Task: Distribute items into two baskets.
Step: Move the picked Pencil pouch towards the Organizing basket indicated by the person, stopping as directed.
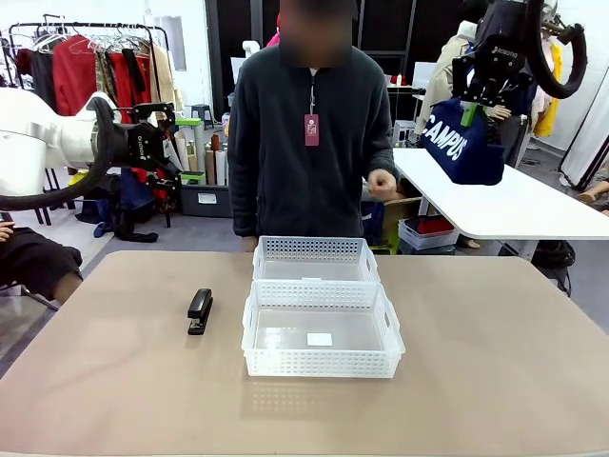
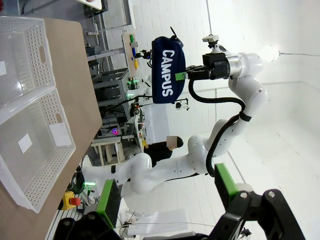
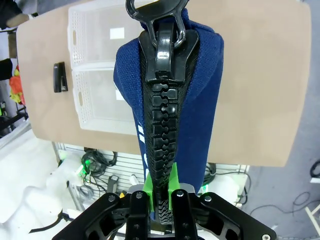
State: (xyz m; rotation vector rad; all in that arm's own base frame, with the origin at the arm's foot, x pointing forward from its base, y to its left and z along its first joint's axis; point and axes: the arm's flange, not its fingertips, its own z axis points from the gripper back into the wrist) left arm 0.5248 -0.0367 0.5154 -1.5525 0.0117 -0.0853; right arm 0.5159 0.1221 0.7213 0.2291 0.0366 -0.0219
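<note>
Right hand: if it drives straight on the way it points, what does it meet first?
Past the pouch the hand holds, likely the table beside the baskets; the pouch hides the exact spot.

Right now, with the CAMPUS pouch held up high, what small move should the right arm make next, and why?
Probably swing the right gripper in over the near basket. It is shut on the CAMPUS pouch, high and right of that and the far basket, both empty; lowering from here would likely miss.

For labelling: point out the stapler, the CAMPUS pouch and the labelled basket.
stapler (image 1: 200, 311), front view, middle of its body.
CAMPUS pouch (image 1: 464, 145), front view, printed side.
labelled basket (image 1: 322, 364), front view, near lattice wall.
</note>
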